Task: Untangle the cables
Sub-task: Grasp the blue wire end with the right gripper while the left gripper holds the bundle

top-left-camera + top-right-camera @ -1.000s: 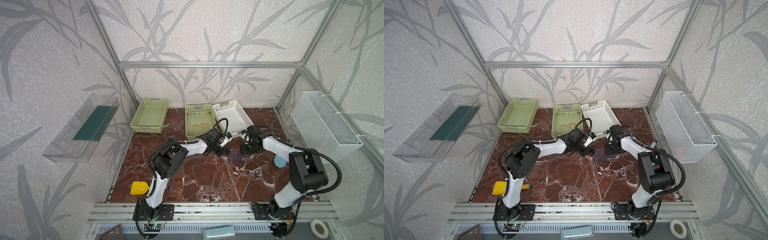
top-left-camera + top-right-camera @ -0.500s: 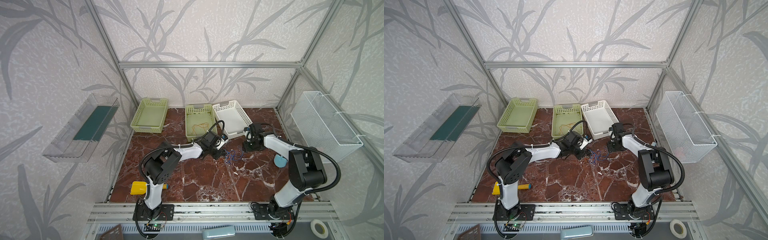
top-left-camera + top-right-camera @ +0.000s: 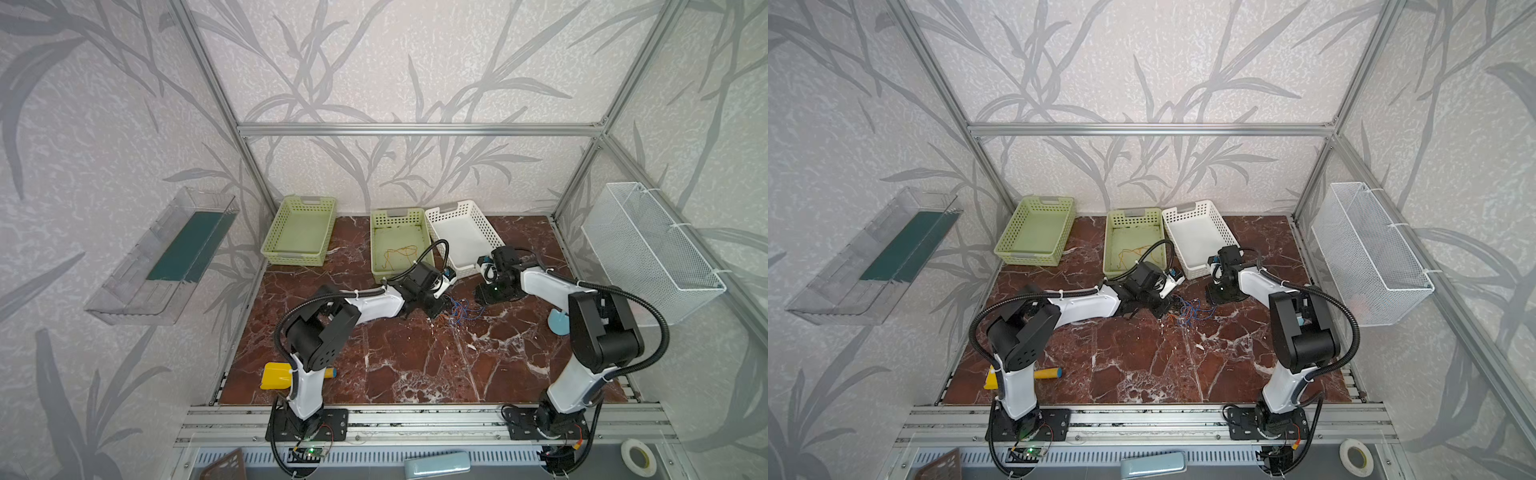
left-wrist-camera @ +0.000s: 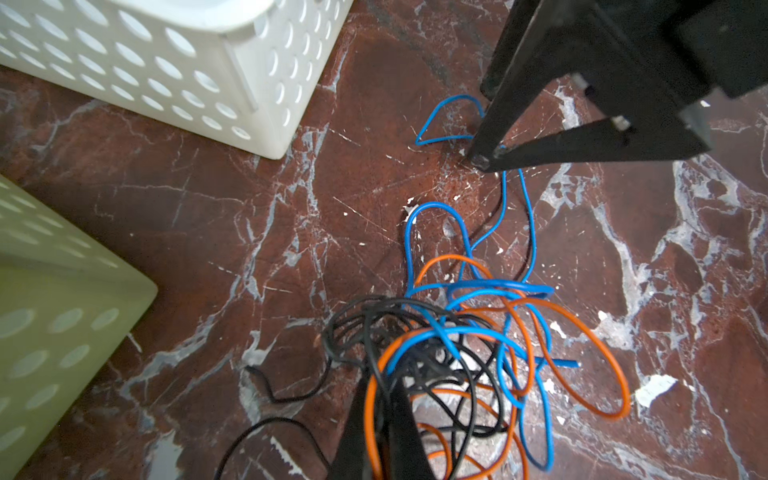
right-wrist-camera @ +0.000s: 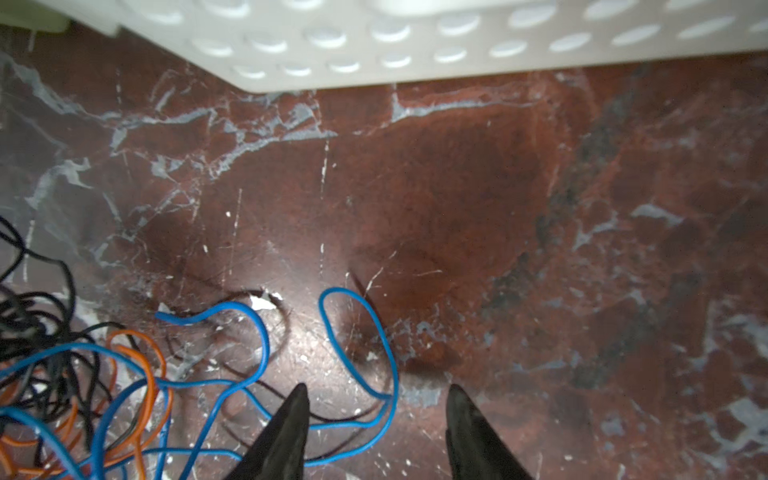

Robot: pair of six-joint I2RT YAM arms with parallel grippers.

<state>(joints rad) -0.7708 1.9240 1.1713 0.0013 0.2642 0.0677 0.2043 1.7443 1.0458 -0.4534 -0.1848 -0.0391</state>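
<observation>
**Operator:** Where are the cables (image 4: 457,353)?

**Spotter:** On the table (image 3: 415,365). They form a blue, orange and black tangle between your two grippers, near the corner of the white basket (image 4: 166,62). One orange cable (image 3: 399,255) lies apart, inside the green basket (image 3: 397,214) next to the white one.

**Operator:** My left gripper (image 4: 380,390)?

**Spotter:** It is closed, low at the tangle's edge. An orange strand runs down between its fingers and black strands bunch at the tip, so it grips the cables.

**Operator:** And my right gripper (image 5: 376,399)?

**Spotter:** Its jaws stand apart. The fingers (image 5: 291,436) point down at the table, and a blue loop lies across the gap without being pinched. In the left wrist view its tips stand at the tangle's far end, where the blue strands run out.

**Operator:** What's in my way?

**Spotter:** The white basket stands near both your grippers. In both top views your left wrist covers part of the tangle. The strands cross each other many times, and I can't tell which lies on top.

**Operator:** Anything else around?

**Spotter:** A second green basket (image 3: 291,257) sits further left. A yellow thing (image 3: 274,376) lies by your left arm's base, and a pale blue thing (image 3: 559,322) is beside your right forearm. A wire basket (image 3: 648,249) hangs on the right wall and a clear bin (image 3: 124,291) on the left wall. All of these are well apart from the tangle.
</observation>
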